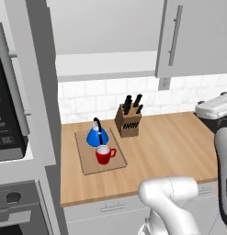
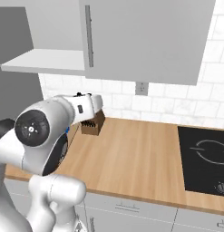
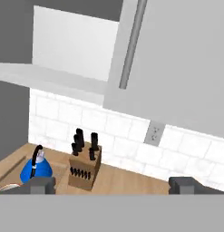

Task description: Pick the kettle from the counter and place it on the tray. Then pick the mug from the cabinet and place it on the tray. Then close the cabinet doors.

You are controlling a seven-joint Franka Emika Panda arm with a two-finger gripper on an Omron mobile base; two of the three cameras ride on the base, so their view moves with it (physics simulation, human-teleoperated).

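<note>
A simulated kitchen is seen: white tiled backsplash, a long wood-grain counter (image 1: 170,147) with white drawer fronts below, and a pale grey wall cabinet (image 1: 105,64) above it.

The gripper (image 3: 113,185) is seen in the hand view with its two dark fingertips (image 3: 41,184) set far apart, as wide as they go. Nothing is held between them and nothing is touched. It is raised above the counter and faces the backsplash and the underside of the cabinet.

The tray (image 1: 87,161) lies flat on the counter toward its left end. On it the blue kettle (image 1: 97,136) stands upright at the back, and the red mug (image 1: 104,154) stands just in front of it, handle to the right. In the hand view the kettle (image 3: 35,170) appears low at the left, beyond and below the left fingertip and well apart from it.

The cabinet is open on its left side, the white inner shelf (image 1: 105,66) being exposed. The right cabinet door (image 1: 193,36) with its vertical silver bar handle (image 1: 175,36) is seen above and ahead of the gripper; in the hand view that handle (image 3: 133,45) runs up the frame just right of centre.

A wooden knife block (image 1: 129,119) with dark handles stands on the counter just right of the tray, between the tray and the wall. A wall socket (image 3: 153,132) is set in the tiles. A black hob (image 2: 205,158) is set into the counter at the far right.
</note>
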